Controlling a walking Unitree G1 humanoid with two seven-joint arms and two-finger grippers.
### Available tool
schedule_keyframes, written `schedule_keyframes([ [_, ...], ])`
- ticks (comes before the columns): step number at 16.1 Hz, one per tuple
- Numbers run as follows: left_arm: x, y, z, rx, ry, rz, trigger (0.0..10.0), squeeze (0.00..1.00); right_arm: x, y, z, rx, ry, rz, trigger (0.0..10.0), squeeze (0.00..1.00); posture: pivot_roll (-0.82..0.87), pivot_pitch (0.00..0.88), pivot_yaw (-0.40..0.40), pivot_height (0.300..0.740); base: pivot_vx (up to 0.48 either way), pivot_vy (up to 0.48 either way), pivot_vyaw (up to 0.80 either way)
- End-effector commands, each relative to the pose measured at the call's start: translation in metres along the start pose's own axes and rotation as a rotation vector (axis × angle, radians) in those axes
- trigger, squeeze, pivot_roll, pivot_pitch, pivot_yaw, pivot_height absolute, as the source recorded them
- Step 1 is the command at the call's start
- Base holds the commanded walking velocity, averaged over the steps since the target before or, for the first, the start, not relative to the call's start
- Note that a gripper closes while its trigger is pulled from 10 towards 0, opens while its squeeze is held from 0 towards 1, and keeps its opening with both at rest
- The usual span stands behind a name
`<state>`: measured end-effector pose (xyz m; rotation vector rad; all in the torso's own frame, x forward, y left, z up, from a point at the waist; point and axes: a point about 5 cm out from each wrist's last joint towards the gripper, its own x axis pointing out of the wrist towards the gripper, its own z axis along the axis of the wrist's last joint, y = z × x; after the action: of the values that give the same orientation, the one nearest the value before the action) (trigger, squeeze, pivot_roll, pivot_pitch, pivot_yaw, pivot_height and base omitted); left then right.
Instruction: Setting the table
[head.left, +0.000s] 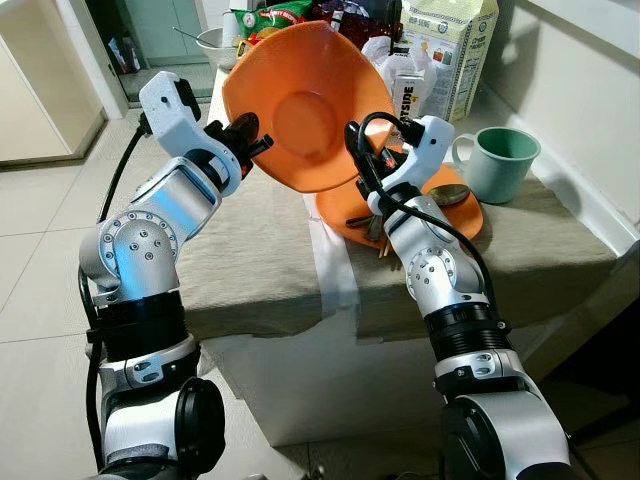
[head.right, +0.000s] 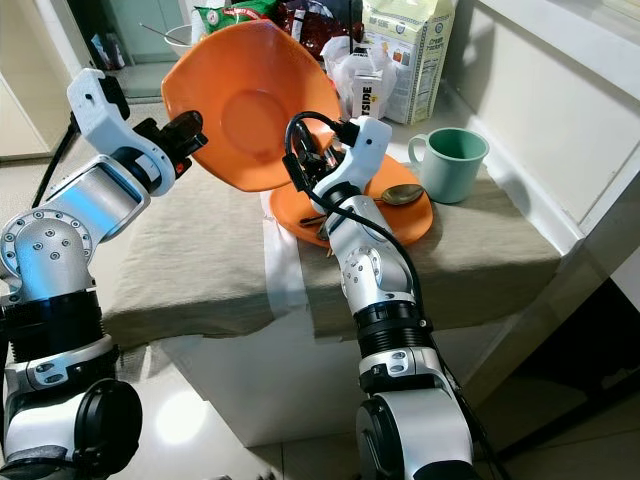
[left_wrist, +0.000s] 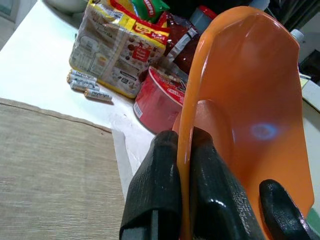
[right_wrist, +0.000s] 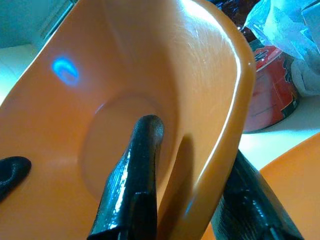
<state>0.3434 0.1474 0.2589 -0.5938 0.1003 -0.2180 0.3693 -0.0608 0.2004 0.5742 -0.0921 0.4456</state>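
Both jaws are around the rim of one orange bowl (head.left: 305, 105): my left gripper (head.left: 252, 143) pinches its left edge, one finger inside and one outside, and my open right gripper (right_wrist: 195, 200) straddles the lower right edge the same way. The bowl hangs tilted, its hollow facing me, above the tabletop (head.left: 250, 250) and just over an orange plate (head.left: 455, 215) that lies on the cloth with a spoon (head.left: 450, 195) on it.

Handling one stiff thing with two arms is the risk, I judge. If my arms drift apart or twist against each other, the smooth plastic rim could slide out of the left pinch, and the bowl would swing down onto the plate and knock the spoon off. Behind the bowl stand a carton (head.left: 450, 55) and a red tub (left_wrist: 160, 97), and a green mug (head.left: 500, 160) sits near the plate, so a wide swing might topple something. Letting go with the left side too soon would tip it too.
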Motion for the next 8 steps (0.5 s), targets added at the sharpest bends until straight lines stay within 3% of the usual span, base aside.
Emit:
schedule_keyframes([
  [1,-0.0018,0.0069,0.0094,0.076,-0.037,0.067,10.0,0.0,-0.0003,0.0079,-0.0095,-0.045,0.037,0.025,0.0,0.0,-0.11,0.0,0.059,0.74,0.0,0.0,0.0],
  [6,-0.0011,0.0057,0.012,0.089,-0.048,0.057,10.0,0.0,0.002,0.009,-0.0057,-0.062,0.028,0.027,0.0,0.0,-0.1,0.0,0.058,0.74,0.0,0.0,0.0],
  [7,-0.0009,0.0061,0.0122,0.075,-0.047,0.057,10.0,1.0,0.0021,0.0092,-0.0055,-0.063,0.027,0.028,0.0,0.0,-0.1,0.0,0.059,0.74,0.0,0.0,0.0],
  [8,-0.0009,0.0069,0.0124,0.08,-0.049,0.062,10.0,1.0,0.0016,0.0097,-0.0068,-0.064,0.031,0.029,0.0,0.0,-0.11,0.0,0.058,0.74,0.0,0.0,0.0],
])
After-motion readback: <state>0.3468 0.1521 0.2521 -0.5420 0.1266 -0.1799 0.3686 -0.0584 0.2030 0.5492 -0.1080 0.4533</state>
